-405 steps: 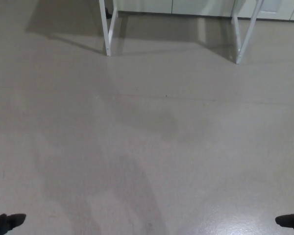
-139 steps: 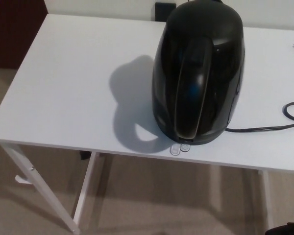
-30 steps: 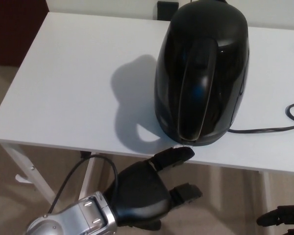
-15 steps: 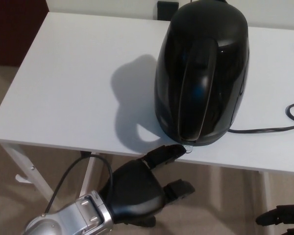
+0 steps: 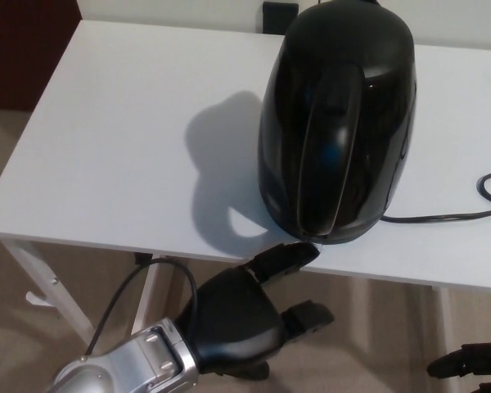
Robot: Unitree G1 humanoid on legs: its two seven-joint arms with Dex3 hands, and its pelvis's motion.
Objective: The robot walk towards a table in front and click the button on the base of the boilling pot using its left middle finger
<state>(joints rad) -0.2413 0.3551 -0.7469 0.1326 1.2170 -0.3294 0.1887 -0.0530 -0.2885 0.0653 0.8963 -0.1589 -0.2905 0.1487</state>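
Black and glossy, the boiling pot (image 5: 337, 123) stands on the white table (image 5: 114, 155) in the upper right of the frame, its handle facing the camera and its base close to the table's near edge. A power cord (image 5: 442, 214) runs off from the base toward the right edge of the picture. The walk looks done, since the table fills the view right in front of the robot. Rising from the lower left of the frame, the left hand (image 5: 237, 315) holds nothing; its fingers are spread, one of them stretched up so that its tip meets the small clear button tab (image 5: 311, 243) at the foot of the handle, while another finger sticks out lower to the right, clear of the table. Whether the tab is actually pushed down cannot be told from this view, and no lamp shows on the pot. So the press itself seems to be the step in hand. Only a dark sliver of the right hand (image 5: 468, 364) shows at the lower right corner; a finger can be made out, pointing left.
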